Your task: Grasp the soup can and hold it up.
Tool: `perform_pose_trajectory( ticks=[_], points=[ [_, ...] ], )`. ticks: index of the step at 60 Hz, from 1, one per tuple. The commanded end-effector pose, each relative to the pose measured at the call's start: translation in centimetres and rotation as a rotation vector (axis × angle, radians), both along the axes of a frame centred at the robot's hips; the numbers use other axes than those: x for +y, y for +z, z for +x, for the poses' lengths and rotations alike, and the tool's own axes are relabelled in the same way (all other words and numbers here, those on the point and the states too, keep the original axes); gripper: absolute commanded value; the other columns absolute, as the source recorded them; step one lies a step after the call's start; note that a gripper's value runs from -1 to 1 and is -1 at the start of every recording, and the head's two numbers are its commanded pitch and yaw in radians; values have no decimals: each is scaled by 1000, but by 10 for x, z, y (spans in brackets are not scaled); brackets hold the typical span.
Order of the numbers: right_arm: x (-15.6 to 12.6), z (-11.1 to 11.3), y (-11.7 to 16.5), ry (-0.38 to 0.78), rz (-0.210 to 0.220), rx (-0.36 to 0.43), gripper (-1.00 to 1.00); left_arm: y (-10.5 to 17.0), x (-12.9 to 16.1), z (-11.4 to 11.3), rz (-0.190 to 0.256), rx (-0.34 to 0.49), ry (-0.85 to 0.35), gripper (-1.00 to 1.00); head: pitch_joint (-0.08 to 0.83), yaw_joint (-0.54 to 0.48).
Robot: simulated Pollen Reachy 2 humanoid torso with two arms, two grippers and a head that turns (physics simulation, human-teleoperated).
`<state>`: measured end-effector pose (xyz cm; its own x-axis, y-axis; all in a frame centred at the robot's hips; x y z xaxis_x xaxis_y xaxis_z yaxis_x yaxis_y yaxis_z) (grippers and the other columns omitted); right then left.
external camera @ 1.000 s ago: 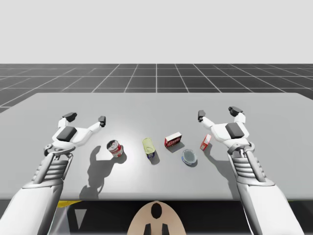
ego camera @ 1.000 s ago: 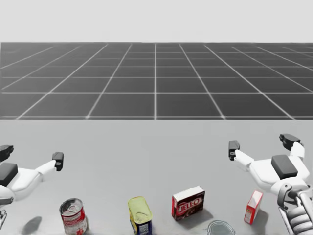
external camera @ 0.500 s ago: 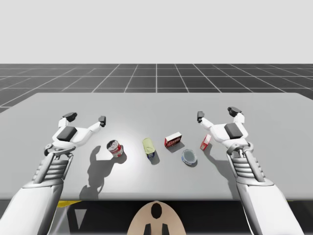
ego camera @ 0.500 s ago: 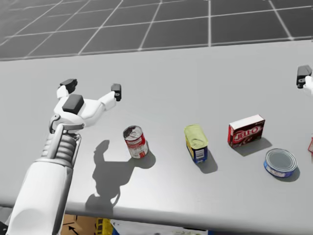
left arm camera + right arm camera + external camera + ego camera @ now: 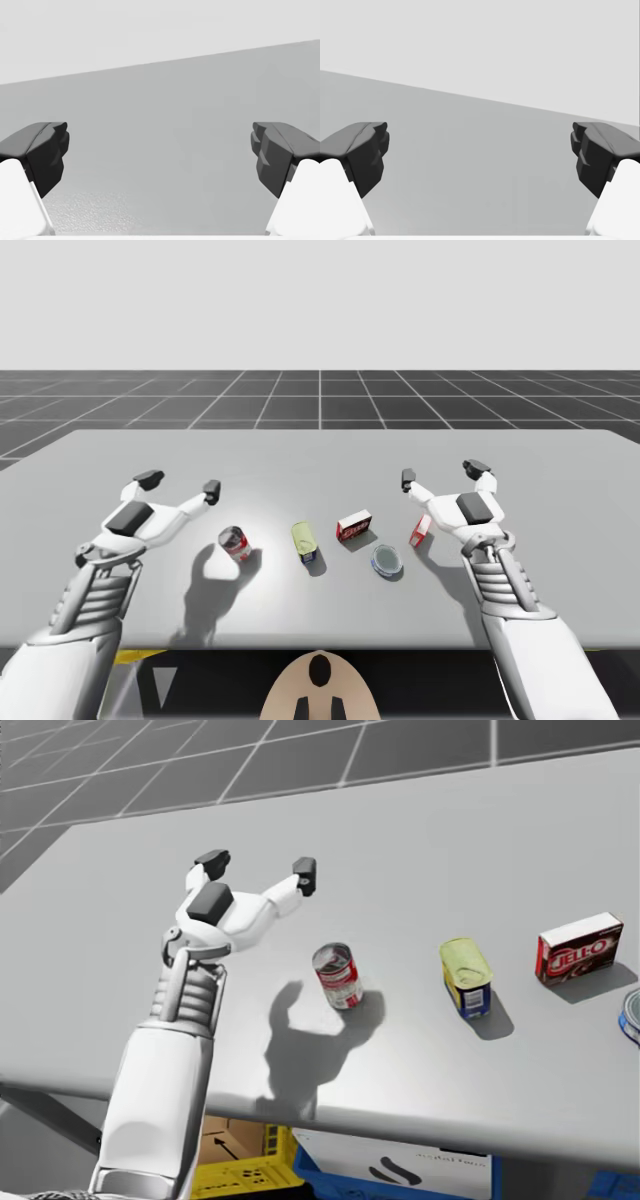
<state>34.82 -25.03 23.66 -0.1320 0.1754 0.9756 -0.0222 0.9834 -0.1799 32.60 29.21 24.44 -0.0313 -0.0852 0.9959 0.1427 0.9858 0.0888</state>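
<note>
The soup can (image 5: 337, 976) stands upright on the counter (image 5: 320, 455), near my left jaws, which are wide apart; my right jaws are apart too. It looks stiff, smooth and probably weighty, so it is best gripped squarely around mid-wall.

High, head views: same table (image 5: 300, 460)

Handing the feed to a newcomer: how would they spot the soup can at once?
On the grey table, a row of groceries sits between my arms. The soup can is its leftmost item, nearest my left end effector: the only red-and-white can, beside a yellow-topped can.
</note>
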Motion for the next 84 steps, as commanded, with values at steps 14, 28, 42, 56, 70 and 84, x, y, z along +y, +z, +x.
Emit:
perform_pose_trajectory(
  ticks=[14, 28, 42, 56, 70, 84],
  points=[
    [0, 1, -1, -4, 0, 4, -1000, 23, 17, -69, -51, 144, -296, -1000, 672, 374],
    [-2, 2, 1, -2, 5, -3, -1000, -3, 27, -101, -77, 221, -478, -1000, 676, 386],
    [-3, 1, 3, -1, 8, -13, -1000, -46, 21, -92, -85, 300, -486, -1000, 682, 391],
    [-3, 0, 4, 1, 10, -18, -1000, -68, 14, -67, -91, 354, -450, -1000, 688, 392],
    [-4, -1, 6, 2, 11, -22, -1000, -78, -3, -44, -70, 390, -451, -1000, 694, 384],
    [-4, -2, 7, 7, 13, -29, -1000, -79, -16, -27, -65, 406, -444, -1000, 695, 377]
  ],
)
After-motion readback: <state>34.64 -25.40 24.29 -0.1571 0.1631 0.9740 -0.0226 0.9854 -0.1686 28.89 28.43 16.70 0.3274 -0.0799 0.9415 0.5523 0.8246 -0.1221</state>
